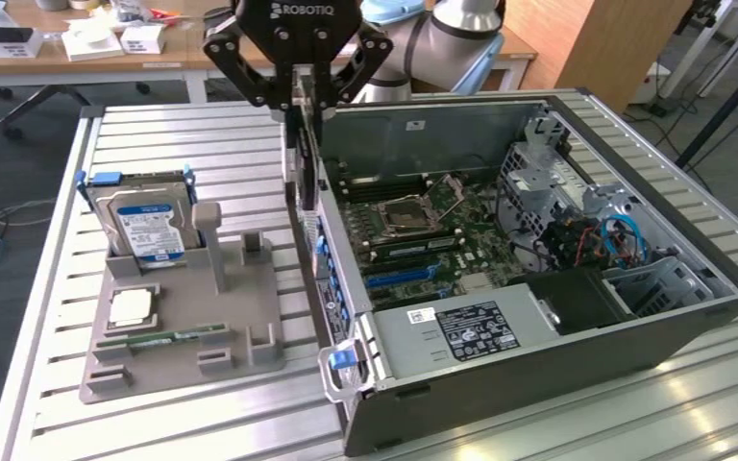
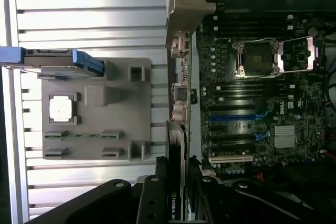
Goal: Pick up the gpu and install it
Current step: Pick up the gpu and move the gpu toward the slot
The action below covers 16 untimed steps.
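The gripper, its fingers clamped on the gpu, holds the card upright, edge-on, just above the open computer case's rear wall.

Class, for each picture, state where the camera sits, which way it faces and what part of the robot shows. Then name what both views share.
Exterior view: off the arm, raised, angled down onto the open computer case and grey tray; the arm and end effector gripping the gpu show.
Wrist view: on the wrist, facing down along the gpu; the end effector's dark fingers show.
Shared: gpu, tray, hard drive, motherboard.
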{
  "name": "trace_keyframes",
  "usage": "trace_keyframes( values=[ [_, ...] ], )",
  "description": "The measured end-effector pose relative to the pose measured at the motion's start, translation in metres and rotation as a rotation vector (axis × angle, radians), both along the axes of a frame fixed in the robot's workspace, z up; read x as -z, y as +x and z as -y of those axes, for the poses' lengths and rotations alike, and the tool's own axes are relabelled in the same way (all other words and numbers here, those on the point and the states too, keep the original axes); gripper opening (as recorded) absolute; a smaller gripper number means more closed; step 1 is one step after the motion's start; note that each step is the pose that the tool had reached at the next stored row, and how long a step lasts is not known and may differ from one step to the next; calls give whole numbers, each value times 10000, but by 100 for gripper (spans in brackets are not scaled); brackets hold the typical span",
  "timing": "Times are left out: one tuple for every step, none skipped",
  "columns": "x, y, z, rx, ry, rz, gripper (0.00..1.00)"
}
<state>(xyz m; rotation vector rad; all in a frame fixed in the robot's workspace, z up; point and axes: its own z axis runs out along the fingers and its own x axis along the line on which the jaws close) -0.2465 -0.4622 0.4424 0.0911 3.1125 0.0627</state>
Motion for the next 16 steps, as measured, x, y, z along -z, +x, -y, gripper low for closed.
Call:
trace_keyframes(
  values=[
    [0,34,0,-1,1,0,26],
    [0,68,0,-1,3,-1,26],
    [0,102,0,0,5,-1,26],
    [0,139,0,1,8,-1,26],
    [0,177,0,1,10,0,26],
    [0,215,0,1,12,0,26],
    [0,257,0,-1,13,1,26],
    [0,298,0,-1,13,0,26],
    [0,339,0,1,14,1,26],
    [0,382,0,1,13,0,26],
    [0,429,0,1,13,1,26],
    [0,474,0,-1,13,0,26],
    [0,518,0,0,12,0,26],
    [0,562,0,1,13,0,26],
    [0,607,0,1,13,0,26],
    [0,653,0,0,14,1,26]
  ],
)
